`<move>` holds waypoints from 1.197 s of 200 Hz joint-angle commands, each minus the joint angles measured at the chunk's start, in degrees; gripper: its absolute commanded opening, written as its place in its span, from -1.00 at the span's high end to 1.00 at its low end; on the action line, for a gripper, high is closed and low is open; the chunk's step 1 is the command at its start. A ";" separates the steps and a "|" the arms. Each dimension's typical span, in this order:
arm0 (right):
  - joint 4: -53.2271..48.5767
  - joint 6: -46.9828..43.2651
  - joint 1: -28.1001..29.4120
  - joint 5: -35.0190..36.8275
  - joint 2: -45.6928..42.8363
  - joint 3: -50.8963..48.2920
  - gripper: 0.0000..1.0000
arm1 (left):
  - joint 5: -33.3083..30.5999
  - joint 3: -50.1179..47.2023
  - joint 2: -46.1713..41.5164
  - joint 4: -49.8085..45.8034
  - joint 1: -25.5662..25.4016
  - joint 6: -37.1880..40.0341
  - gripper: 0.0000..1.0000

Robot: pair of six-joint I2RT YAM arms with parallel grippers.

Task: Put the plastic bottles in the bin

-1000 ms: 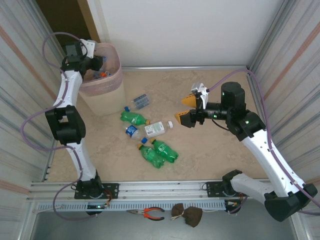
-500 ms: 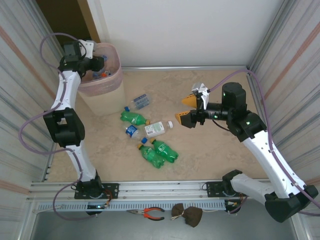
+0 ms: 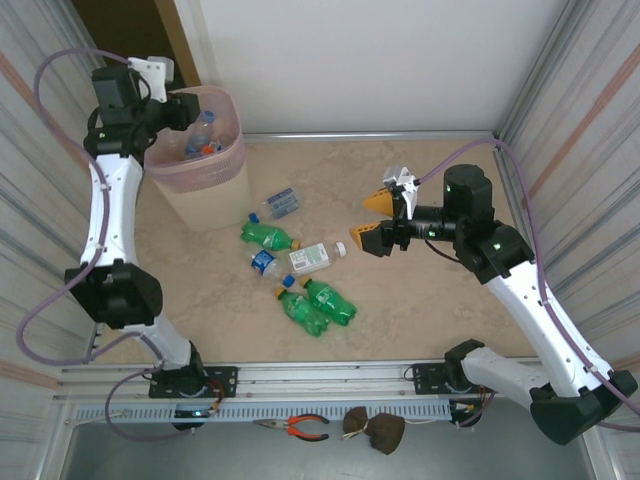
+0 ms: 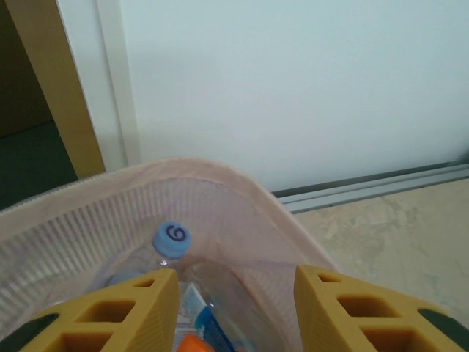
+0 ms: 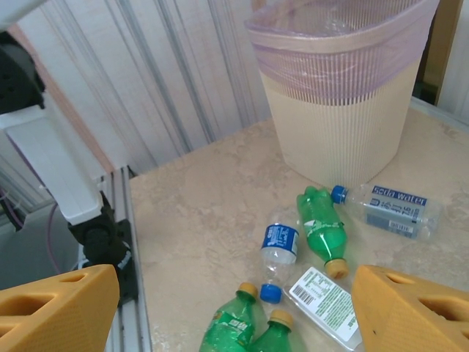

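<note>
**Bin half fed, six bottles on the table, both hands empty**

Biggest first: the table [image 3: 440,310] is a beige marbled slab with ribbed metal walls on both sides. The bin [image 3: 205,200] stands in its far left corner, a beige ribbed one with a pink bag [image 5: 337,62] folded over the rim.

My left gripper [image 3: 188,110] hangs right above the bin's left rim, arm stretched up tall. Through the left wrist camera the yellow fingers [image 4: 128,312] are partly open with nothing pinched between them. Below that gap I'm looking at a slant into the bin at a clear bottle with a pale blue cap [image 4: 171,236], standing up against the bag, with something blue and orange just beside it.

My right gripper [image 3: 370,220] hovers over the middle of the table, pointing left toward the pile, well apart from it. It's wide open and holds nothing.

The plastic bottles [image 3: 300,260] left out lie between the bin and my right hand, six of them on their sides:
- a clear water one with a blue label [image 5: 388,209], nearest the bin
- a green one [image 5: 322,231] just beside it
- a small clear one with a blue label [image 5: 277,249]
- a white-labelled one [image 5: 326,293]
- two green ones [image 3: 318,306] side by side, nearest my bases

Smallest bit: a pair of red-handled pliers [image 3: 300,427] sits on the front rail.
</note>
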 commanded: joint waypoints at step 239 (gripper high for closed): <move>-3.22 -6.87 -0.72 -5.79 2.17 -3.78 -0.63 | -43.40 -49.27 -23.99 -12.17 -42.92 -49.73 -0.18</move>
